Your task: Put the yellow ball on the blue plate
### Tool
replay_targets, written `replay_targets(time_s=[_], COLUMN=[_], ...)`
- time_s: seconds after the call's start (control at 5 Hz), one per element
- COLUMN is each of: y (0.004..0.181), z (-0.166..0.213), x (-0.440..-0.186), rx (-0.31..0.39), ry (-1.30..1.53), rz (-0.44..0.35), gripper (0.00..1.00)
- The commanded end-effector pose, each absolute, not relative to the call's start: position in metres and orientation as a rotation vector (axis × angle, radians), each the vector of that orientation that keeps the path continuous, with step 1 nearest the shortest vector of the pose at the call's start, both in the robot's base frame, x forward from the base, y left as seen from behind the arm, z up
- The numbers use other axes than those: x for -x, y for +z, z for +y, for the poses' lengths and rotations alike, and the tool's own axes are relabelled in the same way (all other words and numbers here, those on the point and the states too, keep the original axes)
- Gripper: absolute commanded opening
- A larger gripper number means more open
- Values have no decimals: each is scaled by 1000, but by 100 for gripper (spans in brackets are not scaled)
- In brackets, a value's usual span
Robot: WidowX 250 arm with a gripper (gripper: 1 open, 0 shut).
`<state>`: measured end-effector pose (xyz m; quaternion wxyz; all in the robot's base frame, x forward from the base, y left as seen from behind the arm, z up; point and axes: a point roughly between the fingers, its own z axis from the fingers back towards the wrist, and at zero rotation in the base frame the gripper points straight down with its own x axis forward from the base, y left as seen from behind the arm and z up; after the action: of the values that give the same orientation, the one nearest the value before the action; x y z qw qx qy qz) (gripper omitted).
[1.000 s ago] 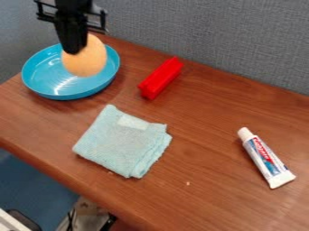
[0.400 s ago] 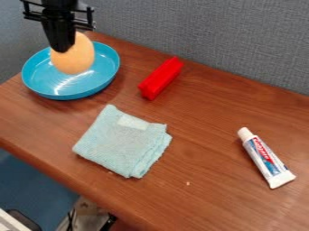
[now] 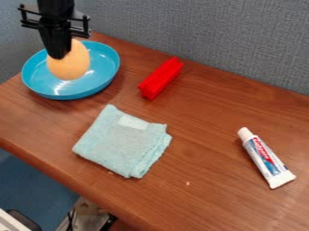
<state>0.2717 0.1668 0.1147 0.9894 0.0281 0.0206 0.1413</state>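
Observation:
The yellow ball (image 3: 69, 65) is an orange-yellow egg-shaped ball inside the blue plate (image 3: 101, 74), a glossy round dish at the table's far left. My black gripper (image 3: 60, 51) points straight down onto the top of the ball and is shut on it. The ball is low in the dish; whether it rests on the bottom I cannot tell. The near fingertip shows in front of the ball's upper left; the far one is hidden.
A red block (image 3: 161, 78) lies right of the plate. A light teal folded cloth (image 3: 122, 140) sits in the middle front. A toothpaste tube (image 3: 266, 156) lies at the right. The table's front edge runs diagonally below the cloth.
My gripper with the ball has shifted left and slightly down, from the plate's right part toward its centre.

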Motion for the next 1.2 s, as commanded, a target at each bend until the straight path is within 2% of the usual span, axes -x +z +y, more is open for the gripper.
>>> replay_targets(time_s=[0.0, 0.6, 0.8, 1.0], y=[120, 108, 105, 104], z=[180, 192, 194, 195], x=[-273, -277, -279, -280], rx=[-81, -91, -93, -98], ry=[307, 324, 327, 329], rz=[14, 20, 19, 18], gripper=[0, 0, 100, 100])
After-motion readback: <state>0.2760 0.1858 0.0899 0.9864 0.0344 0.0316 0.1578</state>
